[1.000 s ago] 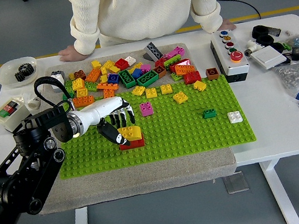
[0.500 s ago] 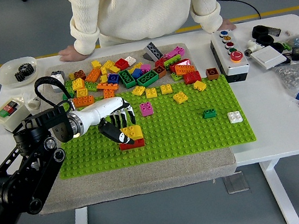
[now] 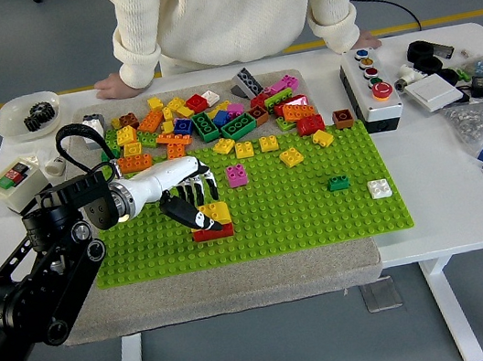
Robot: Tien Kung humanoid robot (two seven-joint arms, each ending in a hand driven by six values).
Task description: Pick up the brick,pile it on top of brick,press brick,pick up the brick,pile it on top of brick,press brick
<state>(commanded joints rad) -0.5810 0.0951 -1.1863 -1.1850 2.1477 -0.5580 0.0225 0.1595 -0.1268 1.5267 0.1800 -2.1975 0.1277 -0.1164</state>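
A yellow brick (image 3: 216,211) sits on top of a red brick (image 3: 217,233) at the left of the green baseplate (image 3: 302,212). My left hand (image 3: 198,208) comes in from the left and closes around the yellow brick. The thumb lies along its front-left side and the other fingers (image 3: 197,189) curl just behind it. My right hand does not show in the head view.
Several loose bricks (image 3: 212,116) are heaped behind the baseplate. A pink brick (image 3: 236,176), a small green brick (image 3: 338,183) and a white brick (image 3: 379,188) stand on the plate. A button box (image 3: 373,89) is at right. A person's hands (image 3: 113,87) rest on the far edge.
My thumb has slid slightly right along the front of the yellow brick. The two stacked bricks and the arm stay where they were.
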